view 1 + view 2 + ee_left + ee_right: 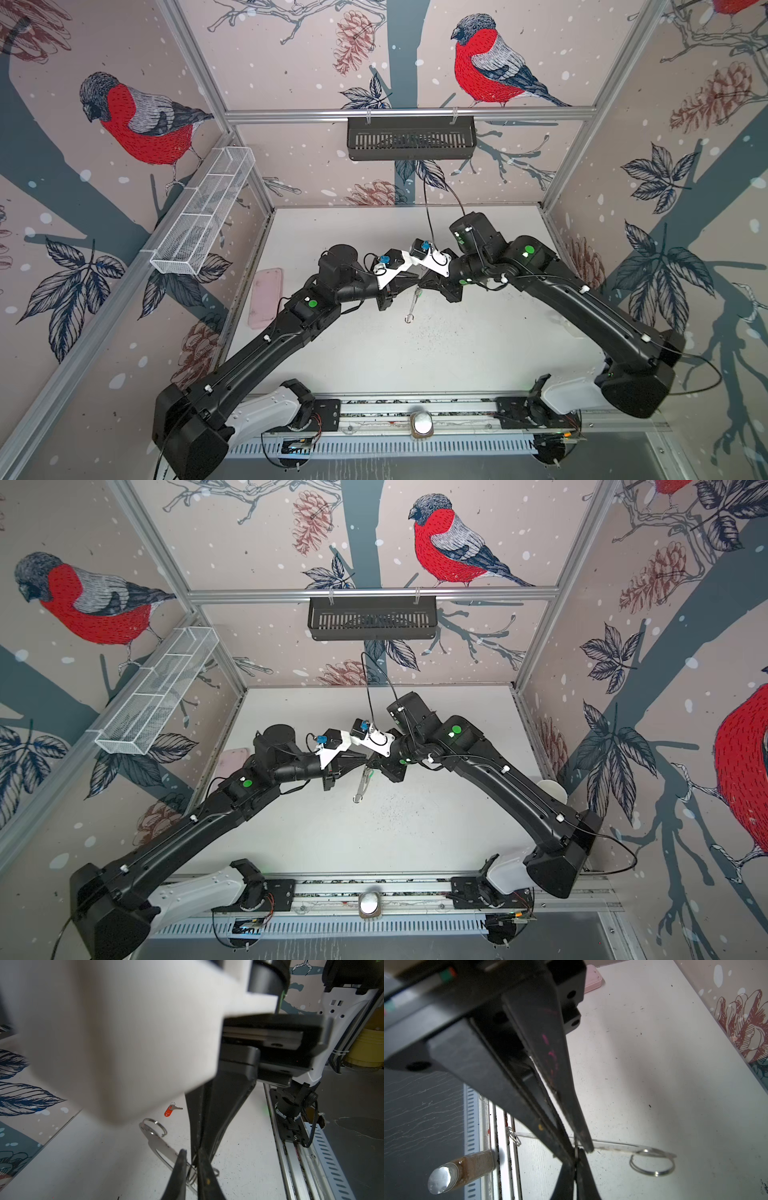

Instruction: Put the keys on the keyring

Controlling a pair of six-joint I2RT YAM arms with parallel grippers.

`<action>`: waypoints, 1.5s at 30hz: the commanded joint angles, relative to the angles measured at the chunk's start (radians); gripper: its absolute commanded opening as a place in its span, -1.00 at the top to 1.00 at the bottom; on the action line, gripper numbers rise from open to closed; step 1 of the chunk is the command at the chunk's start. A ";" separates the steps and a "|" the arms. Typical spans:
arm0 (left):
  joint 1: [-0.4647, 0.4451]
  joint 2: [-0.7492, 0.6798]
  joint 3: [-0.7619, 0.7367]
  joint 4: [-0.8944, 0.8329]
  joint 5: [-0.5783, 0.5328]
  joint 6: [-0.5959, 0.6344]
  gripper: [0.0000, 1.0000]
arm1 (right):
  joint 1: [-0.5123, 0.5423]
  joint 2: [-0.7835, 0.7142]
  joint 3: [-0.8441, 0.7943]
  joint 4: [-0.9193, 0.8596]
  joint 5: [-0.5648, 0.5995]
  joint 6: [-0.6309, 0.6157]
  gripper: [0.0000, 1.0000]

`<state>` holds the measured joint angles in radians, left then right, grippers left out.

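**Right claw pinched shut, left nearly so, at the lifted keyring**

Nearest me, on the front rail [374, 417], sits a vial [452, 1172] with a silver cap. The right wrist view shows brown stuff inside it, while in both top views it is only a pale oblong.

Beyond it the two arms lean in over the white table [457, 353] and meet above its middle. There the keyring [412, 305] hangs clear of the table, tilted. In both top views it is just a thin sliver, seen edge-on.

The wrist views tell more. It is a flat metal plate with a large split ring [652, 1164] dangling at one end and small rings [513, 1138] at the other. The right gripper [580, 1153] has its fingers clamped on the plate partway along. The left gripper [200, 1154] meets it tip to tip, its fingers slightly apart and closing at the plate's edge beside a thin wire loop. I cannot tell whether that loop sits between them.

Only the left wrist view shows the red-tagged key [169, 1110]. It lies flat on the table, well apart from the plate.

Further off to the left, a pink case [266, 297] lies by the table's edge, partly under the left arm. On the walls behind hang a white mesh basket [203, 216] and a black slotted basket [411, 137].
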<state>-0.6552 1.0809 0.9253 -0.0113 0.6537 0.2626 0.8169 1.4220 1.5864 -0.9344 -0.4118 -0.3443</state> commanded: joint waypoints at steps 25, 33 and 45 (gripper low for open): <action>-0.001 -0.050 -0.196 0.531 0.023 -0.288 1.00 | -0.012 -0.183 -0.257 0.345 -0.124 0.063 0.81; -0.001 -0.059 -0.244 0.662 0.031 -0.367 1.00 | -0.012 -0.205 -0.309 0.423 -0.173 0.075 0.81; -0.003 -0.084 -0.310 0.803 0.029 -0.439 1.00 | -0.014 -0.222 -0.363 0.537 -0.234 0.094 0.75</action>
<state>-0.6563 1.0027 0.6209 0.6491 0.6914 -0.1493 0.7986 1.2034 1.2327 -0.4686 -0.5678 -0.2626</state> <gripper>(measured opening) 0.048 0.124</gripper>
